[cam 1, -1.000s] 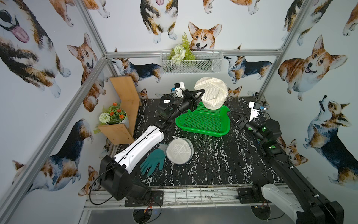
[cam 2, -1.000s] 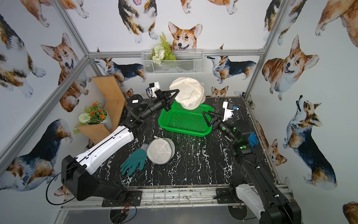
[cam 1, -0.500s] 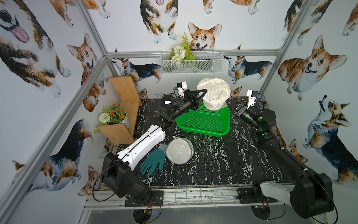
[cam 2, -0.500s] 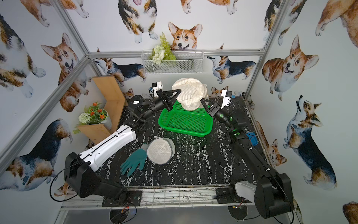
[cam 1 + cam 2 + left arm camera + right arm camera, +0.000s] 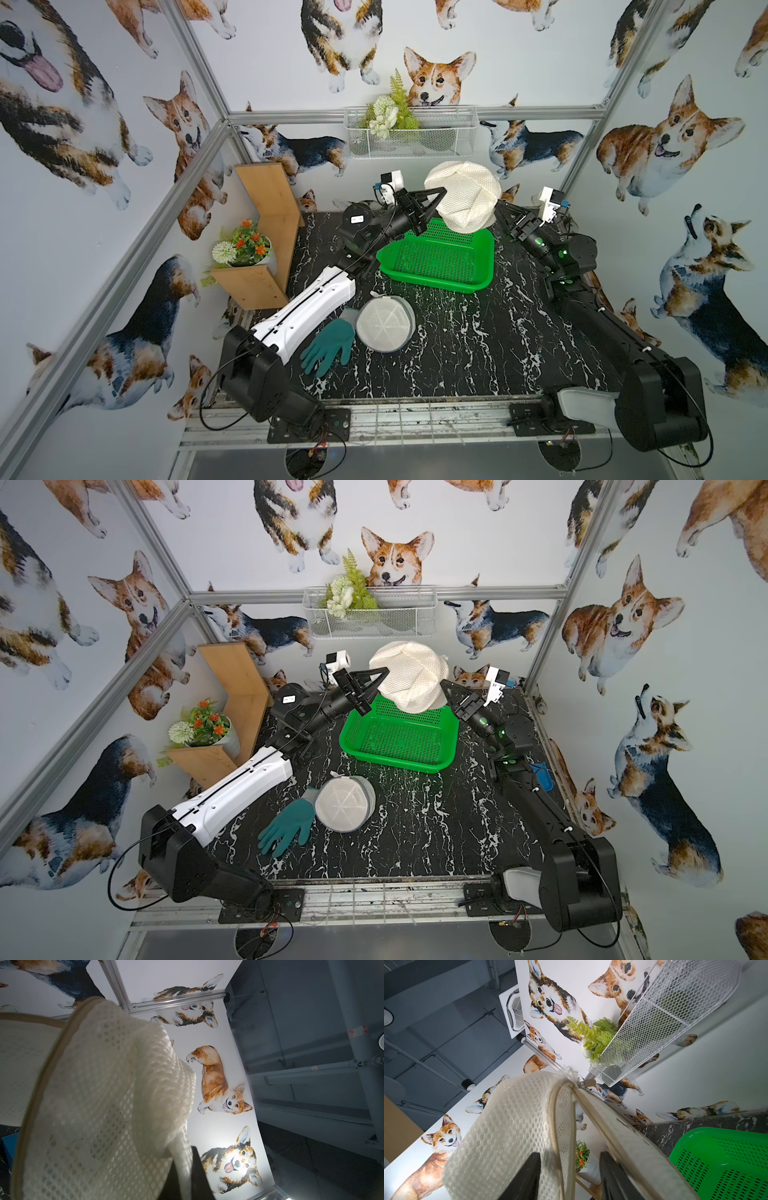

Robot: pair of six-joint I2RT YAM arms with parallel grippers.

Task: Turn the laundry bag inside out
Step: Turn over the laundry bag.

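Bag [image 5: 463,199] in L tool [image 5: 439,198] (R tool [image 5: 498,210] astride)

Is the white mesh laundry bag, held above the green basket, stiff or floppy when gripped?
Probably floppy: the mesh laundry bag sags in folds from the left gripper. Likely light, since one pinch holds it up. Its piped rim may keep some curve.
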